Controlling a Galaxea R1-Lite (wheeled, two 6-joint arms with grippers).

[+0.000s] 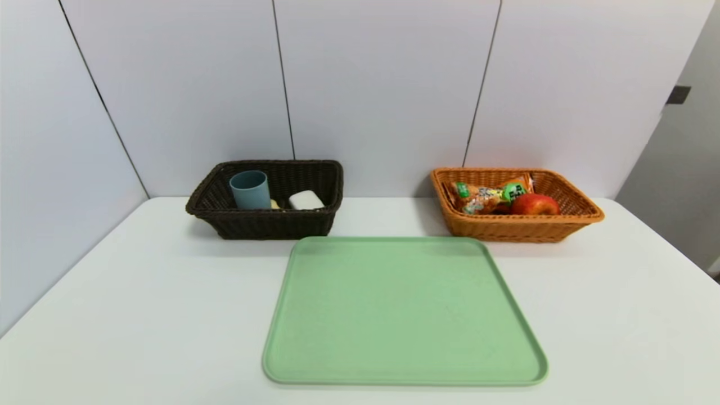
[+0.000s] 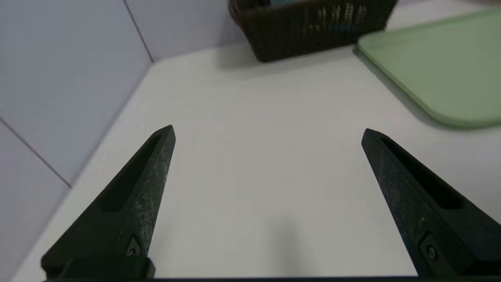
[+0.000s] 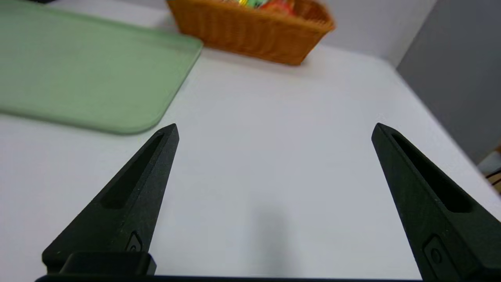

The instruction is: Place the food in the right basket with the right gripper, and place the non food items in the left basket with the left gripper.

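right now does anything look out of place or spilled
Nothing stands out. The blue cup and white block sit in the dark basket, the snack packet and apple in the orange basket; the green tray is bare.

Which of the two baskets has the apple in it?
The orange basket on the right; the red apple sits beside a snack packet. The dark brown basket on the left holds a blue cup instead.

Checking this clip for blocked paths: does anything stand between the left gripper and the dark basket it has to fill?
Nothing visible does. The left gripper is open over bare white table, and the dark basket lies straight beyond it. The green tray sits off to one side, clear of that line.
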